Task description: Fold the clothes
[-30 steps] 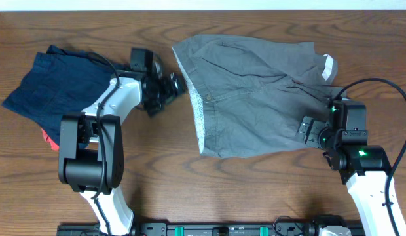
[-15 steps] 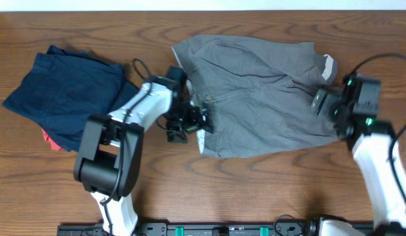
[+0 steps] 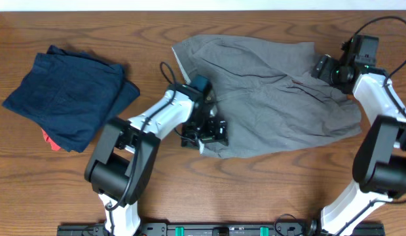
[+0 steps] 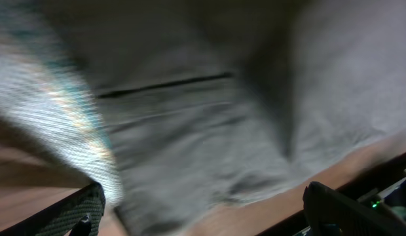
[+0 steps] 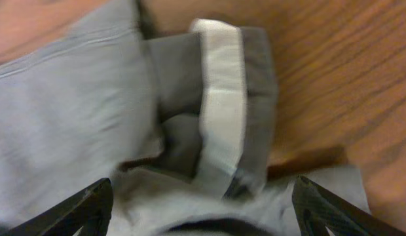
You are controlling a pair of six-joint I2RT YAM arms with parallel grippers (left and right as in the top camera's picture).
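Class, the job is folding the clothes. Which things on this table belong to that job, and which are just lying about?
Job: grey shorts; left gripper and right gripper, both open at the shorts.
Lying about: navy folded garment; red-orange scrap at its edge.

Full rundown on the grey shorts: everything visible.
The grey shorts lie spread out, unfolded and wrinkled, on the wooden table, centre-right. The cloth looks like soft cotton with stitched seams. A lighter inner waistband is turned outward along the left edge. The left gripper is open over the near-left edge, and the right gripper is open above the far-right corner. Whether either touches the cloth is unclear.
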